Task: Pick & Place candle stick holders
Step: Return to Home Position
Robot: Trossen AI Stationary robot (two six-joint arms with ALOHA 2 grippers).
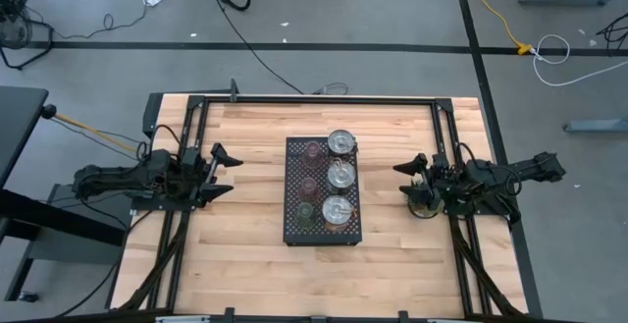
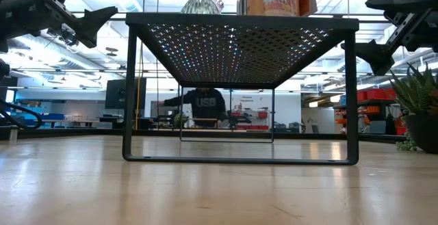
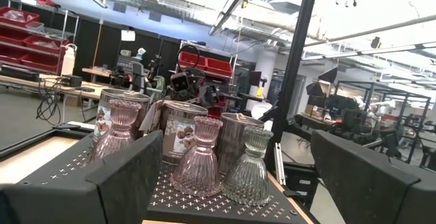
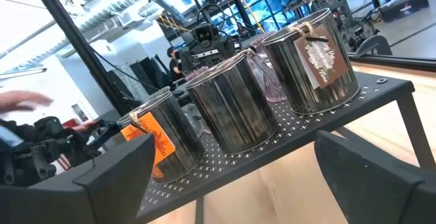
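Note:
A black perforated tray stands on thin legs at the table's middle. On it are three ribbed glass candle stick holders, two pinkish and one greenish, in the row toward the table's left. Three shiny silver metal ones, tin-shaped with paper labels, fill the row toward the right. My left gripper hovers open to the left of the tray and my right gripper hovers open to its right. Both point at the tray with nothing between their fingers.
A small green potted plant stands on the table just below my right gripper, also seen in the low view. A black frame rail runs along the table's far edge. Bare wood lies on every side of the tray.

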